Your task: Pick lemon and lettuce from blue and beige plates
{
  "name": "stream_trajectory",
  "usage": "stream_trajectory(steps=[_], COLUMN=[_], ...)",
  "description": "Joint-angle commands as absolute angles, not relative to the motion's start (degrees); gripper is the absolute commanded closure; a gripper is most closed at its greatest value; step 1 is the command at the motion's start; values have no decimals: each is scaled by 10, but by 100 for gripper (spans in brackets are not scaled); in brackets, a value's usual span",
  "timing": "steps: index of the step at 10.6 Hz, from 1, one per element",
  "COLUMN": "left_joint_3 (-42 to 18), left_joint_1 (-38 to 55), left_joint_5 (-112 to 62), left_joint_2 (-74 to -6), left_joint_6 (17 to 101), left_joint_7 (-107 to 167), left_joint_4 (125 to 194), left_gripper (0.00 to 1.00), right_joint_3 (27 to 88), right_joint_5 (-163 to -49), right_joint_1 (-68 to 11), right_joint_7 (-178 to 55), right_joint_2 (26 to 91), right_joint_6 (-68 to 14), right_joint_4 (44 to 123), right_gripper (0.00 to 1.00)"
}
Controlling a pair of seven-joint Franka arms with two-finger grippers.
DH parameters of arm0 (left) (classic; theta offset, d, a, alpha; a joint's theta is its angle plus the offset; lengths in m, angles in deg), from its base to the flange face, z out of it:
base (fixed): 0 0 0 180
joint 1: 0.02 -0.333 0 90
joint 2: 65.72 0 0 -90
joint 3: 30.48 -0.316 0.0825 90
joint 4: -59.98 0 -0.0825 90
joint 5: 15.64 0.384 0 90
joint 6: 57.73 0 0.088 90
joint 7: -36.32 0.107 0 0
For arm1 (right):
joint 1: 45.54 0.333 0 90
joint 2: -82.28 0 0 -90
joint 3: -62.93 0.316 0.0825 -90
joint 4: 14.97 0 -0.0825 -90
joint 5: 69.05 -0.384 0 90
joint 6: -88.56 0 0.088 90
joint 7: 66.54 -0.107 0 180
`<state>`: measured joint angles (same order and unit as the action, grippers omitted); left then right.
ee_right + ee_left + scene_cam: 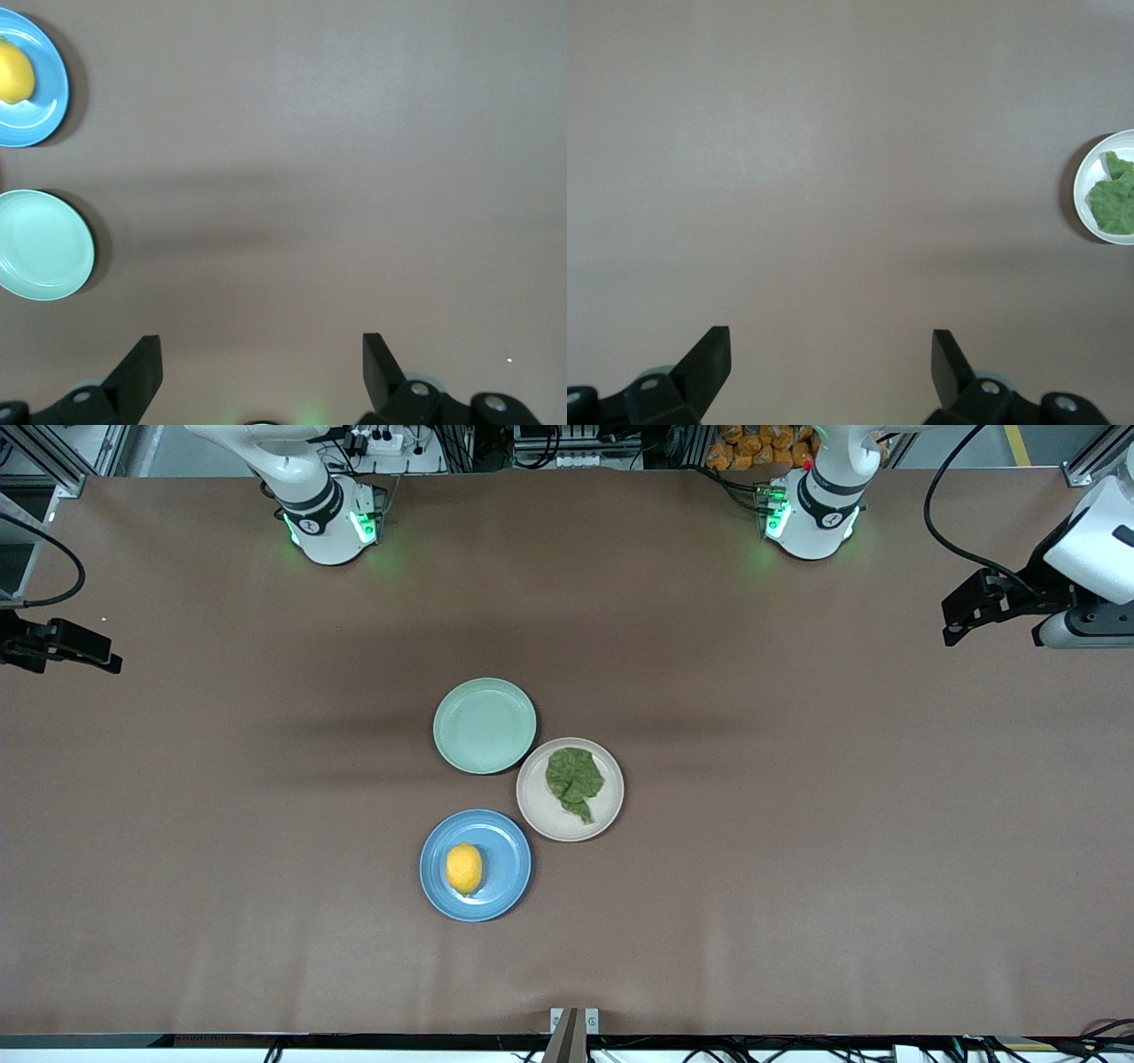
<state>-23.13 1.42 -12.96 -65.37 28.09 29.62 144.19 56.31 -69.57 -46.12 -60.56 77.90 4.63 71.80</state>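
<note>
The yellow lemon [464, 868] lies on the blue plate [512, 859], the plate nearest the front camera. A crinkled dark green lettuce [574, 781] leaf rests on the beige plate [535, 804] beside it, toward the left arm's end. My left gripper [950, 622] hangs open over bare table at the left arm's end, with nothing between its fingers [831, 341]; its wrist view catches the lettuce [1114, 202] on the beige plate [1084, 181]. My right gripper [111, 657] hangs open and holds nothing [261, 341] at the right arm's end; its wrist view shows the lemon [13, 73] on the blue plate [49, 102].
A pale mint-green plate [485, 725] with nothing on it touches the beige plate and sits farther from the front camera than the blue one; it also shows in the right wrist view [44, 243]. Brown table [797, 868] stretches wide around the three plates.
</note>
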Motion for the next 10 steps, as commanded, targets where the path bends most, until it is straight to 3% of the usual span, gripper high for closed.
stream_trajectory(steps=[1, 4, 10], left_joint_3=[-233, -232, -231], left_joint_1=[11, 16, 55], left_joint_5=[-141, -158, -226], left_joint_2=[-654, -641, -576], left_joint_6=[273, 275, 337], left_joint_7=[303, 304, 285], left_joint_4=[1445, 1445, 1445], left_gripper=[0, 0, 0], right_joint_3=[570, 570, 573], right_joint_5=[-730, -778, -803], right_joint_1=[-472, -463, -332], right_joint_7=[-585, -592, -635], right_joint_2=[769, 733, 596], right_joint_6=[45, -3, -214], right_joint_4=[720, 721, 714], right_gripper=[0, 0, 0])
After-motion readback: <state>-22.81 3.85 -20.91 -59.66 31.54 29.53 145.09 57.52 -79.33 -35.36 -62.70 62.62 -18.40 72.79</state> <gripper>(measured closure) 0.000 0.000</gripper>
